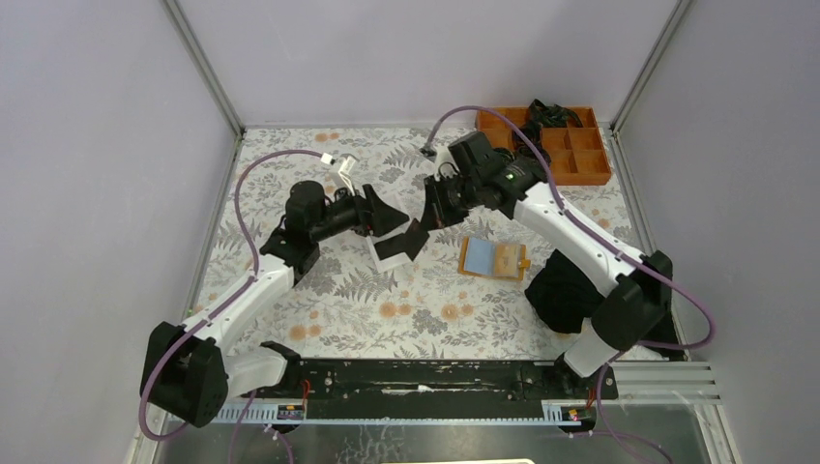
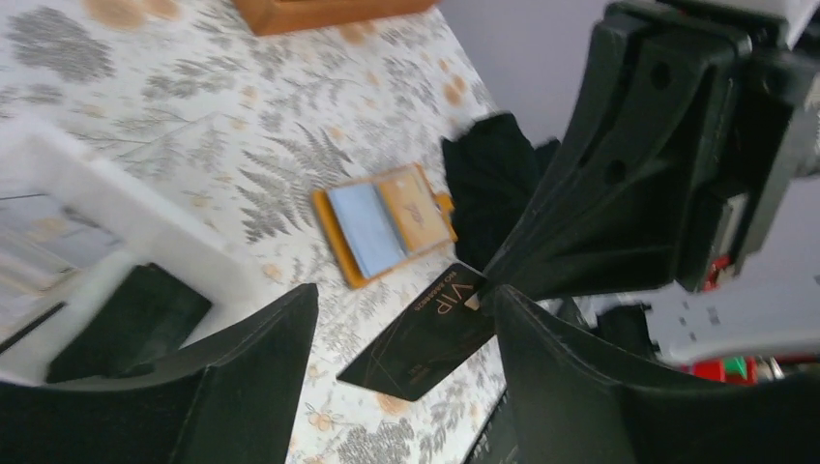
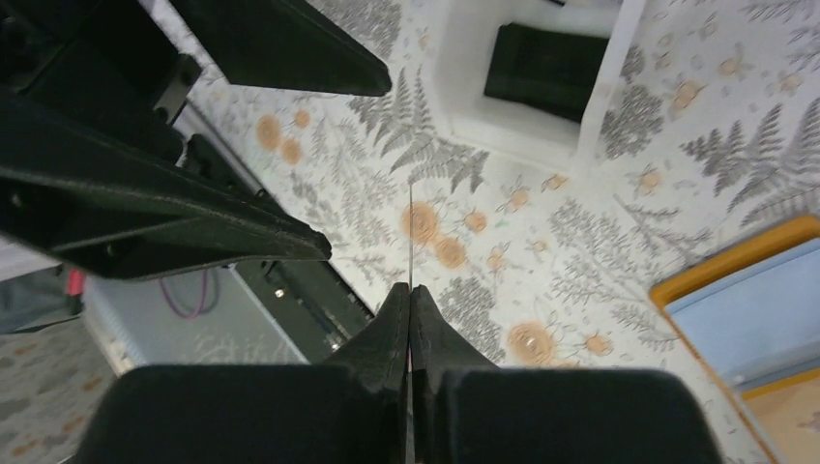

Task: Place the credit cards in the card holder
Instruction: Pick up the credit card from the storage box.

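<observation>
My right gripper (image 3: 410,290) is shut on a black credit card (image 2: 425,333) lettered VIP, held above the table; in the right wrist view the card (image 3: 410,232) shows only as a thin edge. The left gripper (image 2: 404,290) is open, one finger on each side of that card, and I see no touch. Both grippers meet at mid-table (image 1: 411,227). The orange-tan card holder (image 1: 493,259) lies open on the table to the right, a pale blue card (image 2: 363,227) in its pocket. Another black card (image 2: 131,324) lies in the white box (image 2: 116,213).
A black cloth (image 1: 561,290) lies bunched right of the card holder. The large orange compartment tray (image 1: 571,155) stands at the back right corner. The white box (image 1: 372,253) sits just under the left gripper. A small white cable piece (image 1: 338,164) is on the left gripper's wrist camera.
</observation>
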Robot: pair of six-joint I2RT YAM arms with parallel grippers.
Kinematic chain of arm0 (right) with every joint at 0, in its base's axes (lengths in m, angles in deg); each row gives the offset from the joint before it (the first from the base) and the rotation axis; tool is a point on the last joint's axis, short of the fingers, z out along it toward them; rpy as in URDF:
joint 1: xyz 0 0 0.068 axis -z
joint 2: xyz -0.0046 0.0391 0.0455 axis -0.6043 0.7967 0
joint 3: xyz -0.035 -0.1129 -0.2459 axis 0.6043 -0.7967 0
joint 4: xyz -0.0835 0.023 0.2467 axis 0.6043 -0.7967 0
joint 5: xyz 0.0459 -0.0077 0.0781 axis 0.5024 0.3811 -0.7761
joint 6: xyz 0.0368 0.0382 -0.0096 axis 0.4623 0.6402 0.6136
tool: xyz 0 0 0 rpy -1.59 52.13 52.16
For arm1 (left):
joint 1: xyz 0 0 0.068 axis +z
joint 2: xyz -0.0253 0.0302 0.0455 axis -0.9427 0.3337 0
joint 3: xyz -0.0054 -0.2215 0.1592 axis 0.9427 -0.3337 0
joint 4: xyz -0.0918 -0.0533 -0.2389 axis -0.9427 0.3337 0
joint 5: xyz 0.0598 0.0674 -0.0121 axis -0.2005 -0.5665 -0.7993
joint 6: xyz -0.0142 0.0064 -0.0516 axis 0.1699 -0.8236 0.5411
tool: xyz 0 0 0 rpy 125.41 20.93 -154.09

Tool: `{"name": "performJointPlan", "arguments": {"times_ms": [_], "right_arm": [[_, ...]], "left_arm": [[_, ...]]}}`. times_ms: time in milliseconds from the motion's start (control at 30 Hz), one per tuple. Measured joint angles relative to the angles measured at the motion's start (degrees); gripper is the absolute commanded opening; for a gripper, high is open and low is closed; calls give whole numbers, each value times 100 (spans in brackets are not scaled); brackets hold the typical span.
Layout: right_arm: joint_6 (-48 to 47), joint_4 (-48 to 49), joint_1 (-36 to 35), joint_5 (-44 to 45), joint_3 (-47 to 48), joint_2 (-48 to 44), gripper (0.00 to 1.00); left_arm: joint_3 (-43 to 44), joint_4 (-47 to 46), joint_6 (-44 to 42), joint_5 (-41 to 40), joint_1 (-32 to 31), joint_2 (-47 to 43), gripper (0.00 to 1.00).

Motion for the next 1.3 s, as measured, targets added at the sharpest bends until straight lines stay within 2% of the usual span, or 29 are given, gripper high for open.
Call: {"name": "performJointPlan", "arguments": {"times_ms": [200, 533, 667, 867, 1100, 1133, 1300], "right_arm": [[278, 192, 404, -741, -498, -476, 0], [525, 450, 595, -1467, -734, -629, 0], [586, 509, 599, -1740, -745, -621, 0], [608, 588, 645, -2041, -745, -546, 0], [608, 612, 791, -2264, -868, -317, 0], [605, 623, 826, -2317, -887, -289, 0], [592, 658, 946, -2546, -898, -175, 0]], "left_arm": [[-50, -367, 109, 1060, 57, 131, 70], [-212, -667, 243, 1873, 83, 271, 68], [-219, -713, 258, 2046, 85, 417, 64], [-219, -940, 369, 2387, 85, 678, 45], [-219, -1246, 568, 2726, 107, 826, 3], [-219, -1283, 614, 2761, 107, 844, 0], [-221, -1539, 824, 2905, 131, 973, 0]]}}
